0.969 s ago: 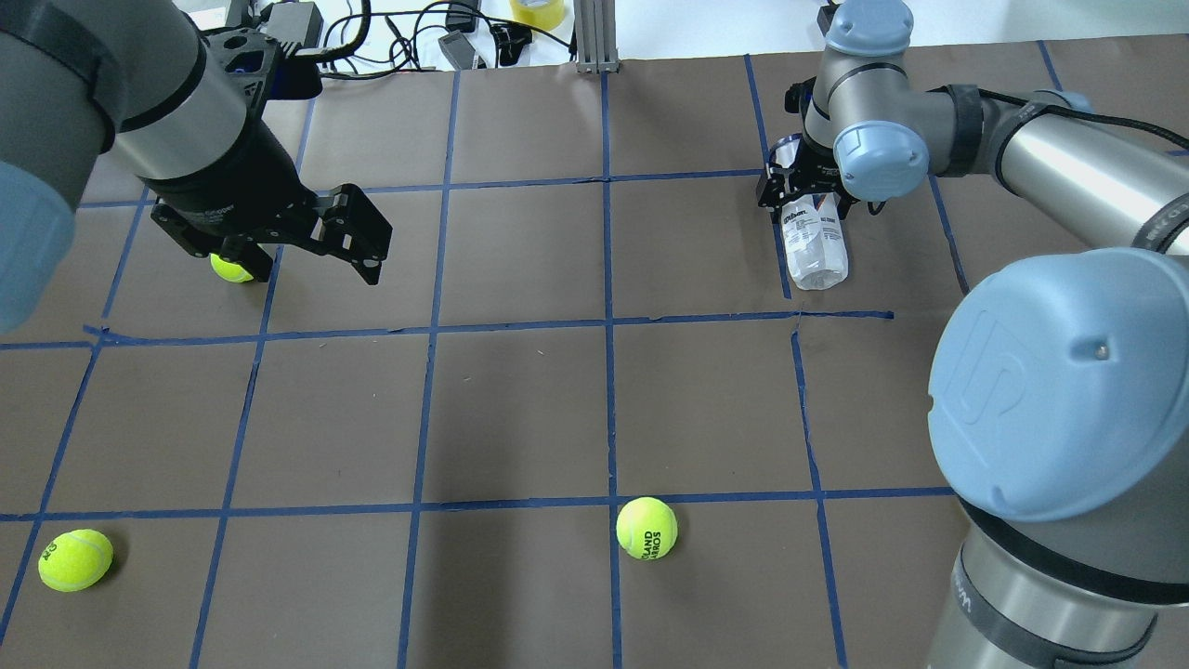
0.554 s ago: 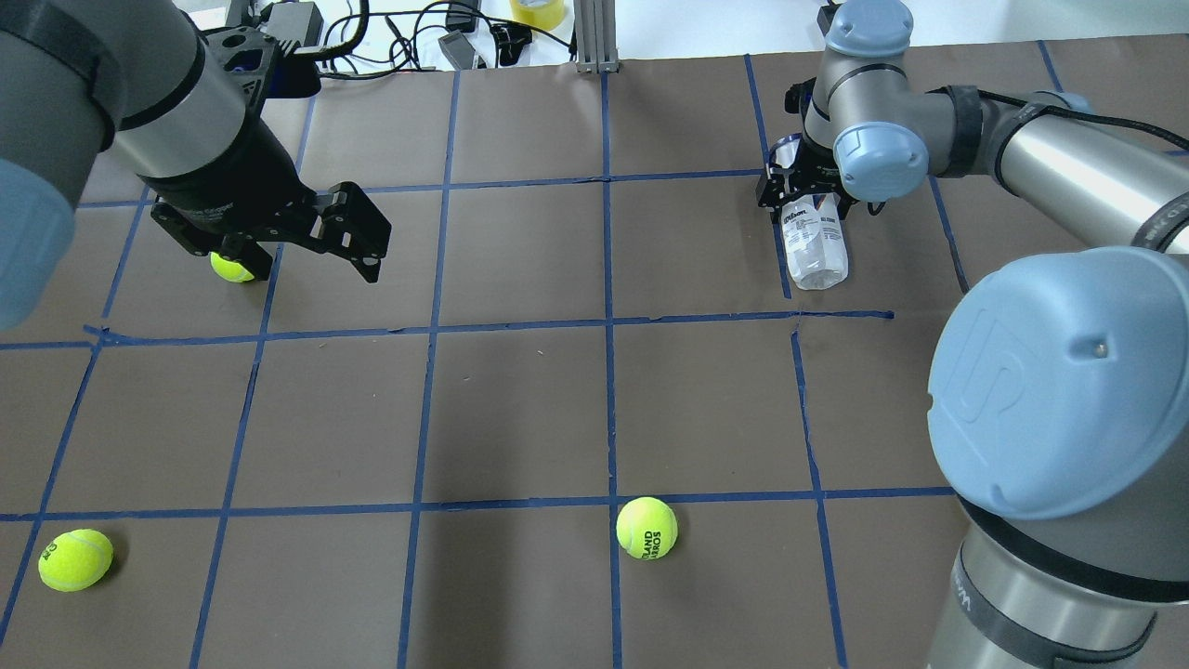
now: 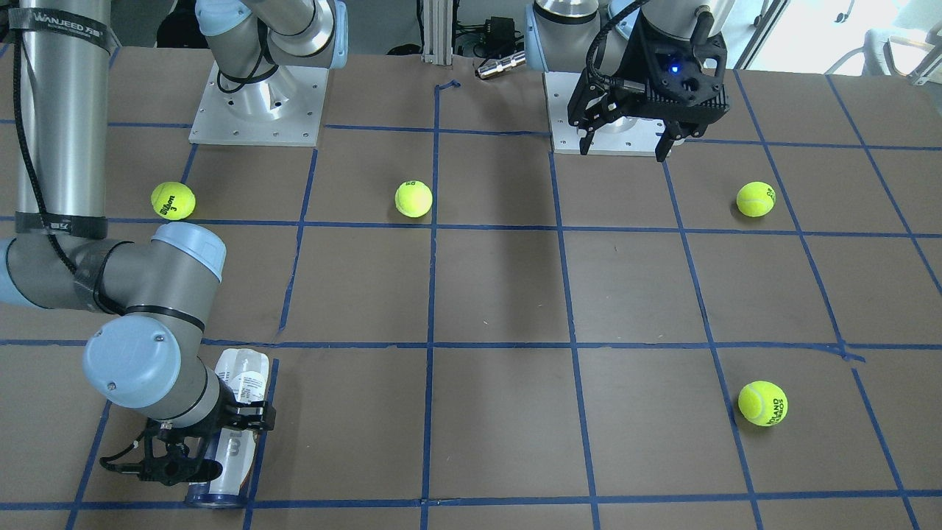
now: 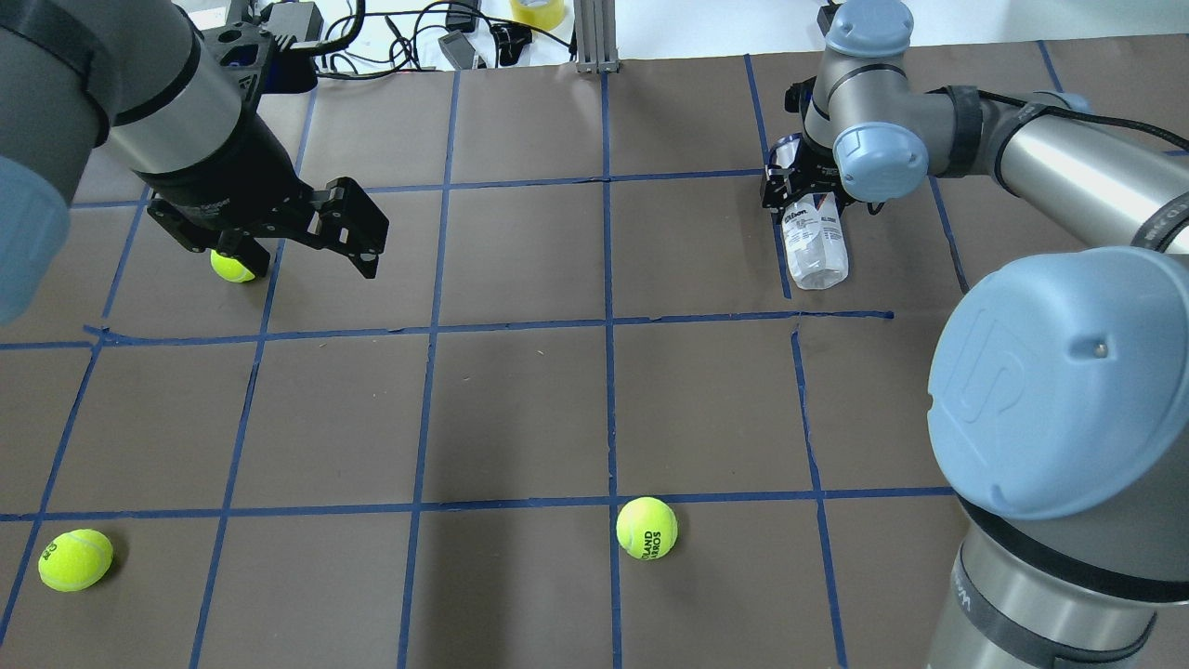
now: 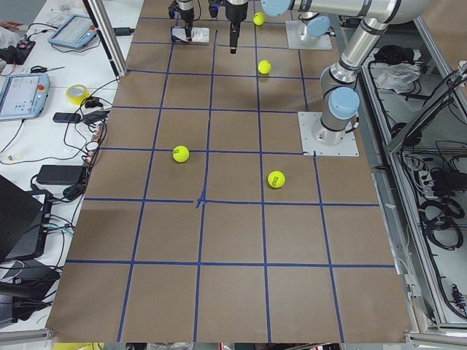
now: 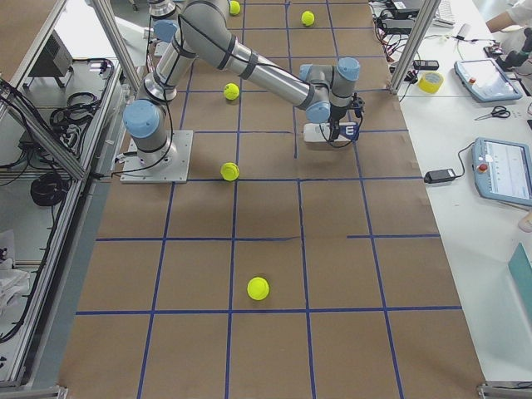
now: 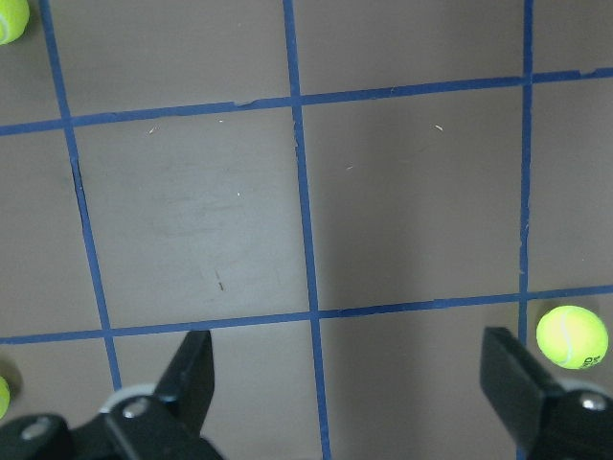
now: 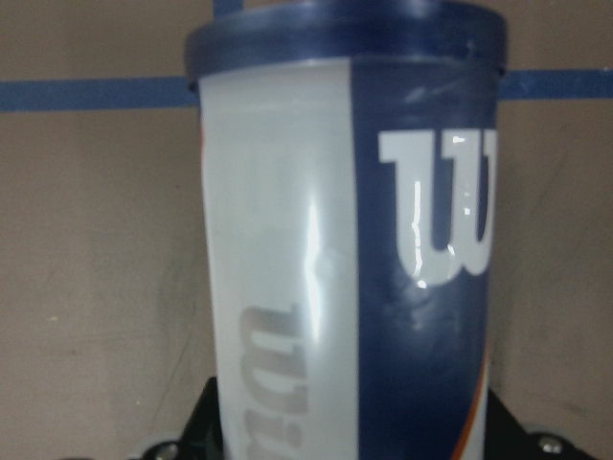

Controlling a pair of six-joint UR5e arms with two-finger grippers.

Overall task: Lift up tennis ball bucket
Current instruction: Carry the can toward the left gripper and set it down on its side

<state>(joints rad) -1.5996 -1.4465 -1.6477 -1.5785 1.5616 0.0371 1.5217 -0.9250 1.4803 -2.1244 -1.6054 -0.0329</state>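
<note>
The tennis ball bucket (image 4: pixel 815 249), a clear tube with a navy-and-white Wilson label, lies on its side on the brown table at the far right. It also shows in the front view (image 3: pixel 241 379) and fills the right wrist view (image 8: pixel 350 249). My right gripper (image 4: pixel 804 197) straddles its middle, with its fingers against the tube's sides; the tube rests on the table. My left gripper (image 4: pixel 311 265) hangs open and empty above the far left of the table, and shows in the front view (image 3: pixel 624 151) too.
Yellow-green tennis balls lie about: one half under the left gripper (image 4: pixel 231 267), one near left (image 4: pixel 74 559), one near centre (image 4: pixel 646 528). The front view shows one more ball (image 3: pixel 173 200) near the right arm's base. Cables and a tape roll (image 4: pixel 538 11) lie beyond the far edge.
The right gripper's fingers have drawn in a little onto the tube. The left gripper has barely moved. The tube has barely moved.
</note>
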